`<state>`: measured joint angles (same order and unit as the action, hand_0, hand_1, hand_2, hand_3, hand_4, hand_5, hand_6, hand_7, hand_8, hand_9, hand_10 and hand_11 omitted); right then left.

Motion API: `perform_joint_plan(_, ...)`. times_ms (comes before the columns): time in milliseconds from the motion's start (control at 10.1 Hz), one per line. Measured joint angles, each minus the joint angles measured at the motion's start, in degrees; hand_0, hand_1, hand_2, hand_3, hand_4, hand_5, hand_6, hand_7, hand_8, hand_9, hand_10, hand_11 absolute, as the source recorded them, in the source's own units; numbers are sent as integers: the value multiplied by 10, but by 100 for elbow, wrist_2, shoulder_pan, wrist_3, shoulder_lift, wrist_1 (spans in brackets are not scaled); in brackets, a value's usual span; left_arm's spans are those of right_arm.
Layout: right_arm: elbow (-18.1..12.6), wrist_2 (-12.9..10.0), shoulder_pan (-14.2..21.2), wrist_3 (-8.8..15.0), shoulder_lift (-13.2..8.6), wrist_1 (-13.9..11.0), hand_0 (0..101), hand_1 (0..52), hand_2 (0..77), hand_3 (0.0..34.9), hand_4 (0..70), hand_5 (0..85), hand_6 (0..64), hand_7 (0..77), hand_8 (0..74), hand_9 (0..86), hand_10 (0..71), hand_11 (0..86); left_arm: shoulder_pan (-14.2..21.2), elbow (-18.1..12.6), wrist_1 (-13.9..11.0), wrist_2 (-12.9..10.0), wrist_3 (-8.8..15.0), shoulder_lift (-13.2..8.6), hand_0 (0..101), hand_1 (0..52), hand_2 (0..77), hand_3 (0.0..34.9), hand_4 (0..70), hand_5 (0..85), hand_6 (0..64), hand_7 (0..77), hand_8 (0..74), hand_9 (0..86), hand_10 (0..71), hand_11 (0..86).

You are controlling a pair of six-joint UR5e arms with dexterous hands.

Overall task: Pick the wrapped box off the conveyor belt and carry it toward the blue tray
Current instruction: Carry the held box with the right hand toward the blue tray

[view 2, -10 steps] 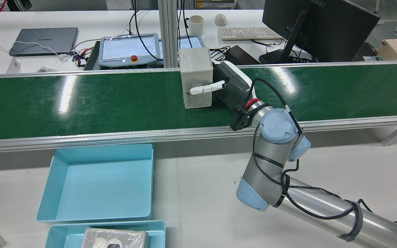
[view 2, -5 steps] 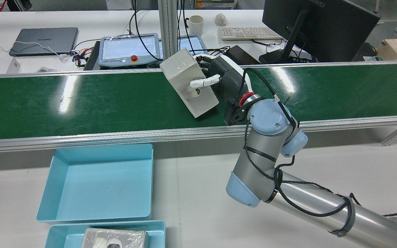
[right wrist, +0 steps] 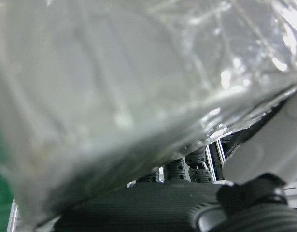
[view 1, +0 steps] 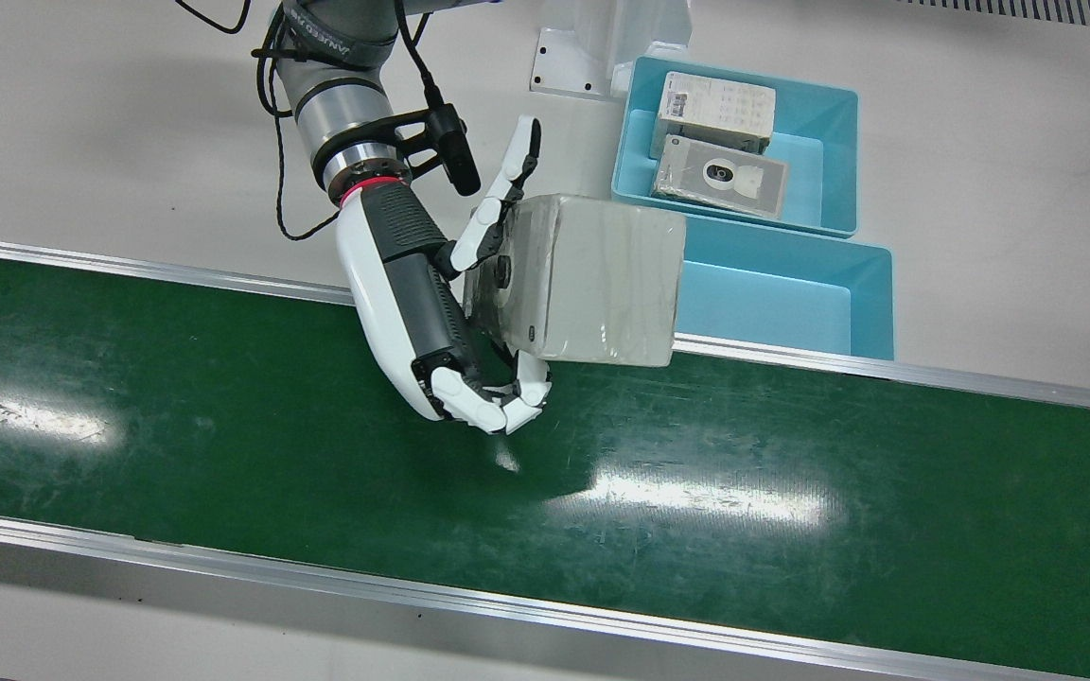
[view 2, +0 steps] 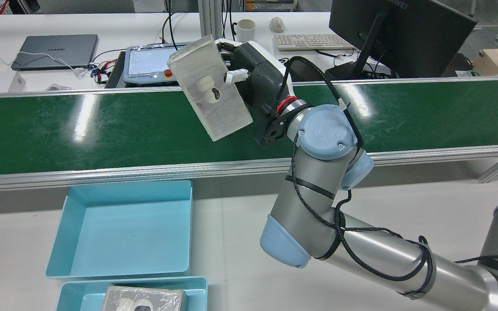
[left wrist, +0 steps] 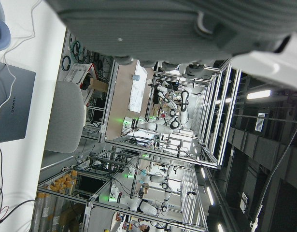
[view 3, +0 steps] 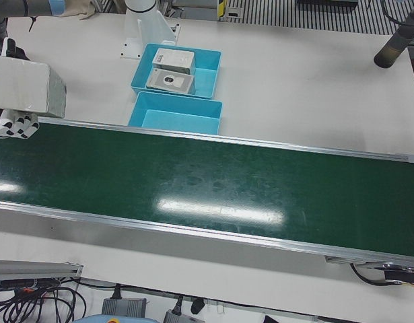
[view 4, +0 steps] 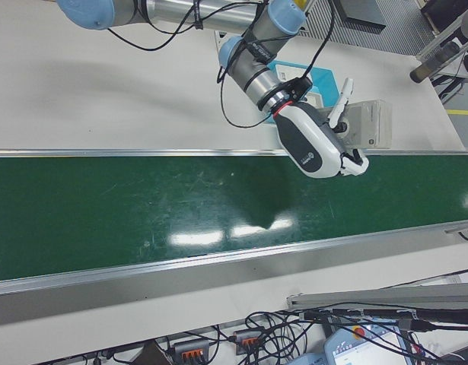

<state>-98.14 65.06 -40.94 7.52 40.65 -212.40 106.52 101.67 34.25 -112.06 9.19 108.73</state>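
The wrapped box (view 1: 592, 279), pale grey under clear film, is held in my right hand (view 1: 431, 303), clear of the green conveyor belt (view 1: 223, 426). In the rear view the box (view 2: 209, 93) is tilted, high above the belt (view 2: 102, 129), with the hand (view 2: 257, 82) on its right side. It hangs over the belt. The empty blue tray (view 1: 772, 303) lies just past the belt's robot-side edge, also seen in the rear view (view 2: 123, 229). The box fills the right hand view (right wrist: 114, 96). The left hand view shows part of my left hand (left wrist: 153, 29) and the lab beyond.
A second blue tray (view 1: 829, 161) beside the empty one holds two packaged boxes; it also shows in the rear view (view 2: 197, 289). Behind the belt are a teach pendant (view 2: 149, 60), a laptop (view 2: 56, 49) and a monitor (view 2: 400, 30).
My right hand has lifted the box off the belt, tilted it, and moved it up and to the left in the rear view.
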Motion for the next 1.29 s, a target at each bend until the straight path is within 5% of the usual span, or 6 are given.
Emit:
perform_joint_plan(99, -23, 3, 107, 79, -157, -29, 427, 0, 11, 0, 262, 704, 475, 704, 709, 758, 496, 714, 0, 0, 0, 0, 0, 0, 0, 0, 11, 0, 0, 11, 5, 5, 5, 5, 5, 5)
perform_joint_plan(297, -20, 4, 428, 358, -472, -53, 421, 0, 65, 0, 273, 698, 480, 698, 693, 753, 709, 774, 0, 0, 0, 0, 0, 0, 0, 0, 11, 0, 0, 11, 0, 5, 5, 5, 5, 5)
perform_joint_plan(595, 43, -15, 1010, 784, -839, -82, 421, 0, 98, 0, 273, 698, 480, 698, 698, 753, 698, 780, 0, 0, 0, 0, 0, 0, 0, 0, 11, 0, 0, 11, 5, 5, 5, 5, 5, 5)
perform_joint_plan(1090, 486, 141, 1407, 935, -886, 147, 429, 0, 120, 0, 273, 698, 480, 698, 605, 709, 611, 753, 0, 0, 0, 0, 0, 0, 0, 0, 11, 0, 0, 11, 5, 5, 5, 5, 5, 5)
perform_joint_plan(1189, 715, 312, 1425, 932, -1019, 200, 460, 0, 120, 0, 267, 687, 447, 709, 475, 0, 485, 725, 0, 0, 0, 0, 0, 0, 0, 0, 5, 0, 0, 11, 5, 5, 5, 5, 0, 5)
perform_joint_plan(1288, 914, 453, 1433, 927, -1167, 227, 469, 0, 147, 0, 229, 687, 371, 725, 371, 16, 371, 196, 0, 0, 0, 0, 0, 0, 0, 0, 11, 0, 0, 11, 5, 5, 5, 5, 5, 5)
